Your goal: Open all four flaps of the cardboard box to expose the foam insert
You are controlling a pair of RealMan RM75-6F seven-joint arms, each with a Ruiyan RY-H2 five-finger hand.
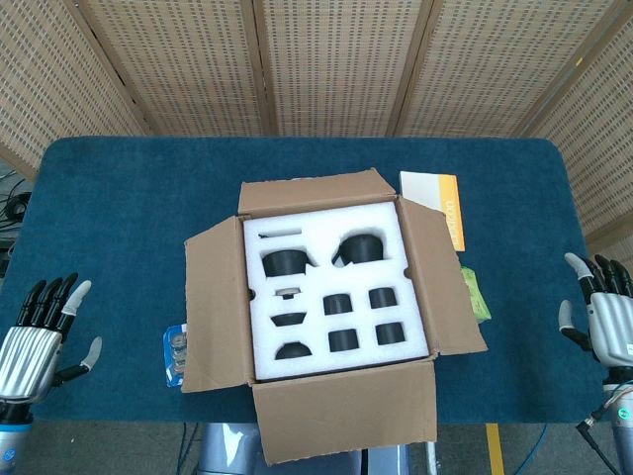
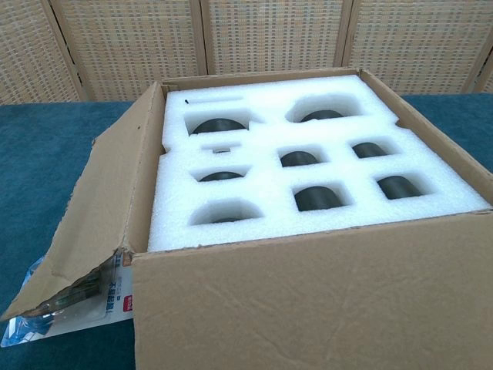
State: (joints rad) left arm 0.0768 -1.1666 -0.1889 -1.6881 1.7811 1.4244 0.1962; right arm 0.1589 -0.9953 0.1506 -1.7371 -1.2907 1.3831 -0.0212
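The cardboard box (image 1: 213, 307) (image 2: 308, 301) stands mid-table with all its flaps folded outward. Its white foam insert (image 1: 321, 233) (image 2: 269, 193) lies exposed, with several dark parts in its cut-outs. My left hand (image 1: 35, 341) hovers at the table's front left corner, fingers spread and holding nothing, well away from the box. My right hand (image 1: 605, 319) is at the front right edge, also spread and empty. Neither hand shows in the chest view.
A white and orange booklet (image 1: 440, 203) lies behind the right flap. A green packet (image 1: 475, 294) sits beside that flap. A plastic blister pack (image 1: 176, 353) (image 2: 54, 308) lies partly under the left flap. Wicker screens stand behind the blue table (image 1: 129, 198).
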